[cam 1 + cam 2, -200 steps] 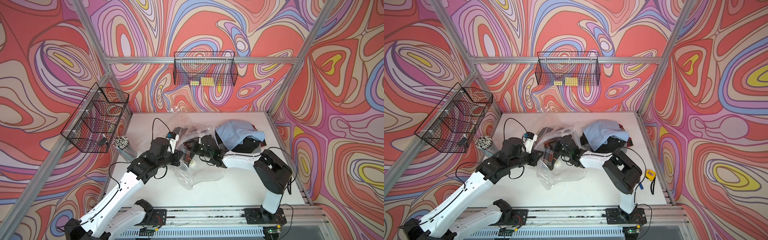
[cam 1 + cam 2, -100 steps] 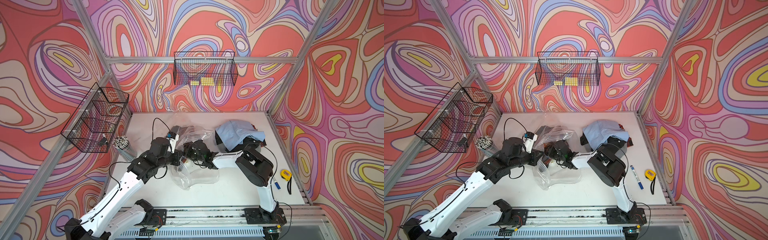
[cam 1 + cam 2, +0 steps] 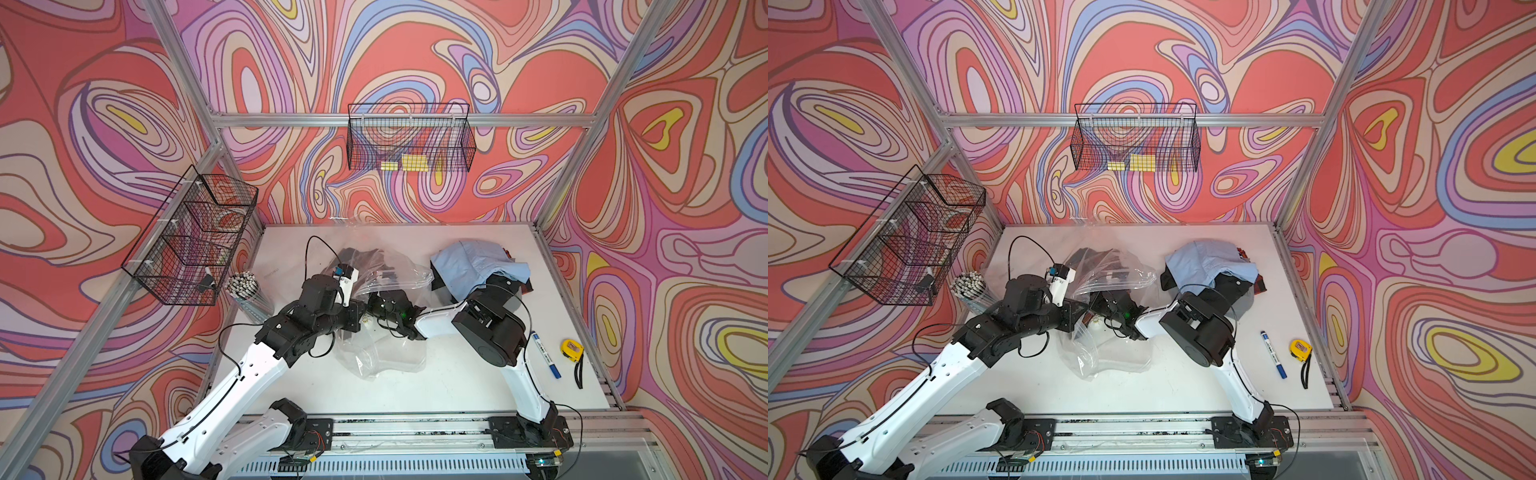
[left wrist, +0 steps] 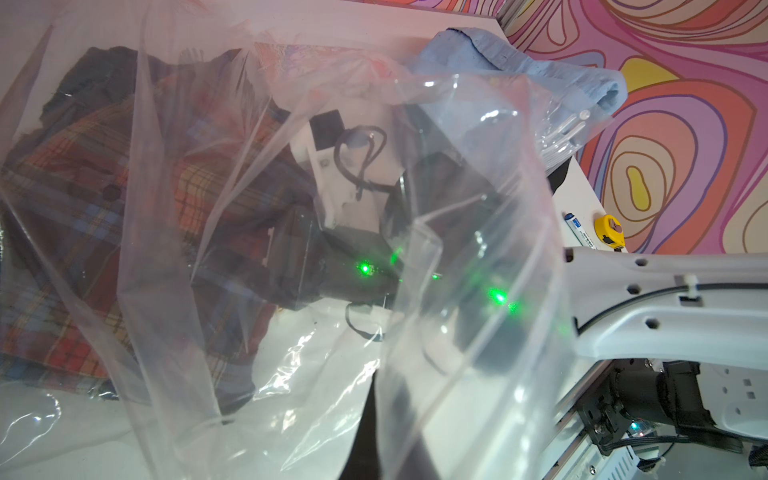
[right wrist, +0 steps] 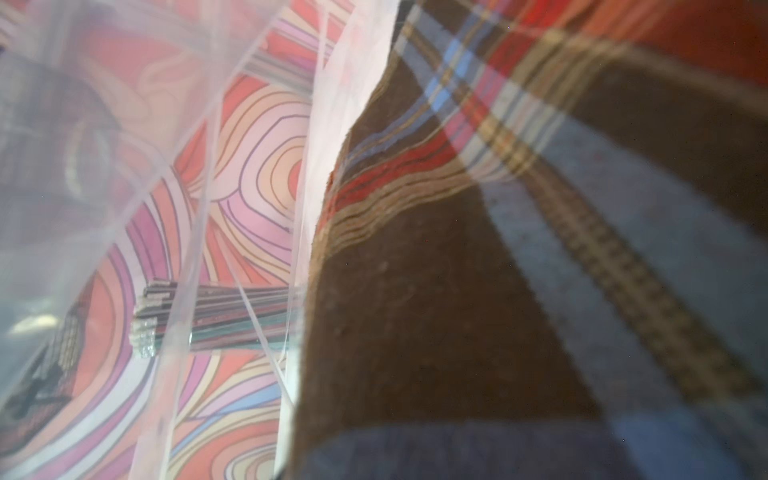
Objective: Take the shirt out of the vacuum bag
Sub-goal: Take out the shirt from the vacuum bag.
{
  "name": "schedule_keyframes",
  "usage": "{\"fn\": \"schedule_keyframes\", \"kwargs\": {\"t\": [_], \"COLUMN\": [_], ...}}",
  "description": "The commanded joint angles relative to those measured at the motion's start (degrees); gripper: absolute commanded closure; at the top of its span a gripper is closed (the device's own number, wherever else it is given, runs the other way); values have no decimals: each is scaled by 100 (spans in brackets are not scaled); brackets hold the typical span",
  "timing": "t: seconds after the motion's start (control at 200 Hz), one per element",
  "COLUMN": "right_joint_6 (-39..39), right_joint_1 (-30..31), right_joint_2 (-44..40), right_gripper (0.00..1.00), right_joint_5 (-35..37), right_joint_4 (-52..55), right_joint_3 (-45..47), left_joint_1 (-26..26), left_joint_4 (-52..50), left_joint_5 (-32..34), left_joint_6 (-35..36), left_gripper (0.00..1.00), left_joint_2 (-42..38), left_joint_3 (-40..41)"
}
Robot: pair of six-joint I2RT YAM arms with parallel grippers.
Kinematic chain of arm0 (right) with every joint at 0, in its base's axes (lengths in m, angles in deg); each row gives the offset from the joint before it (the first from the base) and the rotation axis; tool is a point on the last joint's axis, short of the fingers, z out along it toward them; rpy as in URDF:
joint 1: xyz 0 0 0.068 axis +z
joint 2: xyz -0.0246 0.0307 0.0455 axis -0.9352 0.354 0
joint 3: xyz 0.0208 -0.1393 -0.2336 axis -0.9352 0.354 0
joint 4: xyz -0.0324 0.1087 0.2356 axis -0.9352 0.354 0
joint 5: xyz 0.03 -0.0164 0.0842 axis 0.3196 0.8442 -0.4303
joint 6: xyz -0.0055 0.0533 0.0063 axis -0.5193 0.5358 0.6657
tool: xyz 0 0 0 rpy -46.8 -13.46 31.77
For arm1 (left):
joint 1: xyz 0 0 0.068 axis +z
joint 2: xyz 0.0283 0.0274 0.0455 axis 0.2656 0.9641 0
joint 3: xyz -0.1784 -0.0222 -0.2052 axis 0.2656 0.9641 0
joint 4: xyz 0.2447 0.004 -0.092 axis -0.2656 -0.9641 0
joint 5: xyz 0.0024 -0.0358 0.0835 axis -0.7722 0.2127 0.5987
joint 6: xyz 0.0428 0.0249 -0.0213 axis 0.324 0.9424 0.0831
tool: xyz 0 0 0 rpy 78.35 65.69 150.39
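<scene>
The vacuum bag (image 3: pixel 386 357) (image 3: pixel 1113 357) lies crumpled mid-table, clear and crinkly. A dark red-and-blue plaid shirt (image 3: pixel 355 257) (image 4: pixel 83 187) sits inside its far end. My left gripper (image 3: pixel 359 320) (image 4: pixel 365 415) is shut on the bag's film, holding the mouth up. My right gripper (image 3: pixel 374 302) (image 4: pixel 270 253) reaches inside the bag, right beside the left one, with its tips at the shirt. In the right wrist view the plaid cloth (image 5: pixel 540 249) fills the right of the frame; the jaws are out of sight and still closing.
A light blue shirt (image 3: pixel 478 266) tops a pile of dark clothes at the back right. A blue marker (image 3: pixel 544 353) and yellow tape measure (image 3: pixel 572 348) lie near the right edge. A bundle of sticks (image 3: pixel 245 286) stands at left. Wire baskets (image 3: pixel 191 237) (image 3: pixel 409 143) hang on the walls.
My right gripper has pushed left, deeper into the bag up to the shirt, and its jaws are closing. Its elbow folded inward, uncovering the marker and tape measure. The left arm held still.
</scene>
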Motion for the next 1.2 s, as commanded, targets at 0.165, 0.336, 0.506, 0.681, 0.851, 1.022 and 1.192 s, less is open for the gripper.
{"fn": "schedule_keyframes", "kwargs": {"t": [0.165, 0.336, 0.506, 0.681, 0.851, 1.022, 1.192], "right_joint_6": [-554, -869, -1090, -1216, -1266, -1223, -1220], "right_joint_1": [220, 451, 662, 852, 1053, 1220, 1394], "right_joint_2": [-1300, -2108, -2862, -3713, -4513, -5088, -5676], "right_gripper": [100, 100, 100, 100, 100, 100, 100], "right_joint_5": [428, 552, 743, 926, 1074, 1160, 1237], "right_joint_4": [721, 1376, 1869, 2205, 2700, 2948, 3421], "right_joint_3": [731, 1069, 1327, 1725, 1992, 2158, 2073], "left_joint_1": [29, 73, 86, 94, 103, 99, 107], "left_joint_4": [40, 5, -52, -72, -103, -125, -158], "left_joint_5": [94, 129, 223, 248, 232, 267, 270], "left_joint_6": [14, 5, 13, 5, 10, 8, 13], "left_gripper": [100, 100, 100, 100, 100, 100, 100], "left_joint_2": [-40, 8, -9, 51, 173, 210, 245], "left_joint_3": [30, 0, 9, -18, -48, -58, -68]}}
